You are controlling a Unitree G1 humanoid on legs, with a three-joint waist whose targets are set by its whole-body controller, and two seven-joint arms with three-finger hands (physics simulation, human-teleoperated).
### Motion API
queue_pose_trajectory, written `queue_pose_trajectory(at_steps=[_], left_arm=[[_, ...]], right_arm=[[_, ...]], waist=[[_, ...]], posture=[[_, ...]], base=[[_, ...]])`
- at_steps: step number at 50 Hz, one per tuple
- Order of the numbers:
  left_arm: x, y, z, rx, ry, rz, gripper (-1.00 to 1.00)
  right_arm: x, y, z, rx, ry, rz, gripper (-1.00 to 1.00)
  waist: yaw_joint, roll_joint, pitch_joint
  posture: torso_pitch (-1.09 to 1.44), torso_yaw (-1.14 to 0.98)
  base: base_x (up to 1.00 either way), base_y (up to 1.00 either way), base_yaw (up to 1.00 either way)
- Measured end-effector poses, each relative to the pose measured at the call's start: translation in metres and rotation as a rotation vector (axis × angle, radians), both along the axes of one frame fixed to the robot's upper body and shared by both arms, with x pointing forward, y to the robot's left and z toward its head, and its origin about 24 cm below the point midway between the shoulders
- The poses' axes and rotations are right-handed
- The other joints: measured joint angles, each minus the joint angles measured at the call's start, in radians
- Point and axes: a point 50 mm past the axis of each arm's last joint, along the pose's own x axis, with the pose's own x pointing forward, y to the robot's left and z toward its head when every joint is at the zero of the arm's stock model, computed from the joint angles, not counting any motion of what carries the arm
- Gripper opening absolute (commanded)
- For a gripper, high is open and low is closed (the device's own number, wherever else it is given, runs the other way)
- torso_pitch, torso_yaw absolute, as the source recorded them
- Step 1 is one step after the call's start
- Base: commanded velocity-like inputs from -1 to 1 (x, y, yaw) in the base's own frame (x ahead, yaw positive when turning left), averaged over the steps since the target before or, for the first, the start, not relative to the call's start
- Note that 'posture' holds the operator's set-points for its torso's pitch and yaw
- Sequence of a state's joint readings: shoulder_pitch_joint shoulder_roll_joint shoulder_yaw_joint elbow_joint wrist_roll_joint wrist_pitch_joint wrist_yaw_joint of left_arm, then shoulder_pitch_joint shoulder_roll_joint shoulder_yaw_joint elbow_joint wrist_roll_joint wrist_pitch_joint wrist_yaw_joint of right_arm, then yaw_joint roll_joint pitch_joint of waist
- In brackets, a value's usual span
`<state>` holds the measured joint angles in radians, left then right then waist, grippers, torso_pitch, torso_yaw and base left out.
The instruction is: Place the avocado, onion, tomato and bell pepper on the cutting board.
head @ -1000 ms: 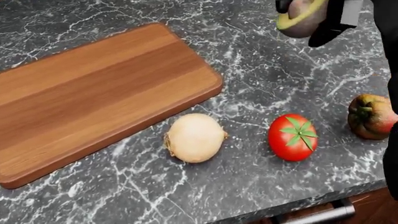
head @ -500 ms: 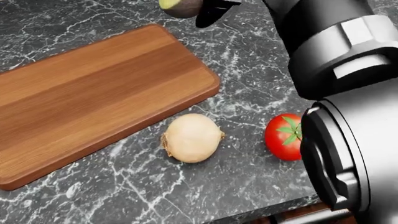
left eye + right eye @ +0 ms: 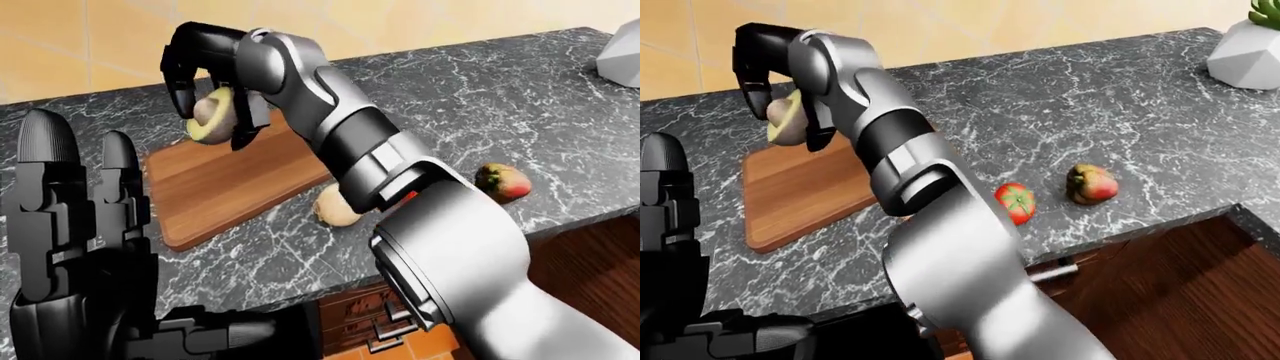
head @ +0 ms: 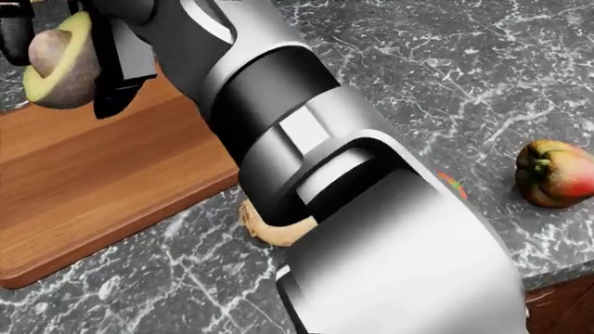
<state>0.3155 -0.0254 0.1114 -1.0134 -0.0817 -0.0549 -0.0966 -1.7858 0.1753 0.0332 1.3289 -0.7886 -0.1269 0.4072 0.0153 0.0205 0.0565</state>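
My right hand [image 3: 212, 114] is shut on the halved avocado [image 4: 58, 71] and holds it above the far left part of the wooden cutting board [image 4: 102, 188]. The right forearm crosses the head view and covers the tomato there and most of the onion [image 4: 267, 230]. In the right-eye view the tomato [image 3: 1015, 202] lies on the counter to the right of the board, with the bell pepper [image 3: 1090, 184] further right. Low at the left, my left hand [image 3: 82, 150] stands open with its fingers upright and holds nothing.
The dark marble counter [image 3: 480, 97] ends in an edge towards the bottom, with wooden drawers and a metal handle [image 3: 1052, 270] below it. A white planter [image 3: 1248, 51] stands at the top right corner of the right-eye view.
My right arm has swung left with the avocado, from the top right of the head view to above the board's left end. The arm now hides the tomato and most of the onion.
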Motion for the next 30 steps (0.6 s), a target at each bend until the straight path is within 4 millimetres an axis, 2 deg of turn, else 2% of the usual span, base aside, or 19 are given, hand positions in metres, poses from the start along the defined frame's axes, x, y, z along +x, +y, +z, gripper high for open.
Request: queue_pose_trajectory(at_steps=[8, 12, 22, 30], left_arm=[[0.0, 0.002, 0.001, -0.004, -0.003, 0.001, 1.0], [0.0, 0.001, 0.0, -0.007, 0.0, -0.001, 1.0], [0.0, 0.002, 0.001, -0.005, -0.004, 0.001, 1.0], [0.0, 0.001, 0.0, -0.007, 0.001, -0.001, 1.0]], right_arm=[[-0.011, 0.019, -0.004, 0.133, 0.038, 0.034, -1.0], [-0.013, 0.024, -0.008, 0.221, 0.135, 0.046, -1.0], [-0.015, 0.032, -0.04, 0.202, 0.242, 0.038, -1.0], [-0.014, 0.032, -0.044, 0.193, 0.247, 0.032, -1.0]], waist=[[-0.002, 0.007, -0.002], [-0.003, 0.007, -0.004], [-0.003, 0.01, -0.005], [-0.005, 0.011, -0.007]], posture=[[0.0, 0.0], [0.0, 0.0], [0.0, 0.0], [0.0, 0.0]], base=[[0.0, 0.0, 0.0], [0.0, 0.0, 0.0], [0.0, 0.0, 0.0], [0.0, 0.0, 0.0]])
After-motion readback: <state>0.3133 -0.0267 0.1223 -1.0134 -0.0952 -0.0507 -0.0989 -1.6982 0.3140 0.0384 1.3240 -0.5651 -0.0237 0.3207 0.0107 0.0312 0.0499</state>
